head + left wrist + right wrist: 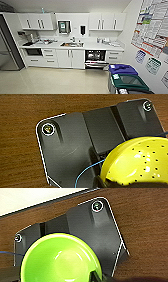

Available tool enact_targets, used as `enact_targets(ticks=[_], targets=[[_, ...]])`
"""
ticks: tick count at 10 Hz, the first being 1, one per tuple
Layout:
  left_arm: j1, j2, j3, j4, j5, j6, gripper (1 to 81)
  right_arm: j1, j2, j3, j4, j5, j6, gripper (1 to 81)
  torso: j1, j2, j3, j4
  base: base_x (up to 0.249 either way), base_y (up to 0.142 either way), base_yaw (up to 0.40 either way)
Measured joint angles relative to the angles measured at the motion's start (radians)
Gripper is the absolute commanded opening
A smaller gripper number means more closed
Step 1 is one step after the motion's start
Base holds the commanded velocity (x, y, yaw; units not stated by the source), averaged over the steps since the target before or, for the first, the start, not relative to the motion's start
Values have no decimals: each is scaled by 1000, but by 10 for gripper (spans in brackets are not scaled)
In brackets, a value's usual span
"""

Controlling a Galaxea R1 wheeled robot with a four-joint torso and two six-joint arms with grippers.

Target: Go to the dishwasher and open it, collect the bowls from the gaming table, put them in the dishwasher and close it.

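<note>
The white worktop (pixel 92 46) runs along the kitchen wall with a sink (pixel 72 44) set near its middle, a coffee machine (pixel 29 38) and small clutter toward its left end, a few items near its right end, and three lidded bins (pixel 125 77) on the pale floor (pixel 50 80).

Yellow bowl (pixel 140 161) (dark-speckled), green bowl (pixel 61 260)
</note>
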Motion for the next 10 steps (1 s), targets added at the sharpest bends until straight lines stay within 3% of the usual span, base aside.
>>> enact_targets(ticks=[10], targets=[[-1, 5, 0, 0, -3, 0, 10, 0, -1, 0, -1, 0, 0, 10, 0, 0, 0, 0, 144, 0, 0]])
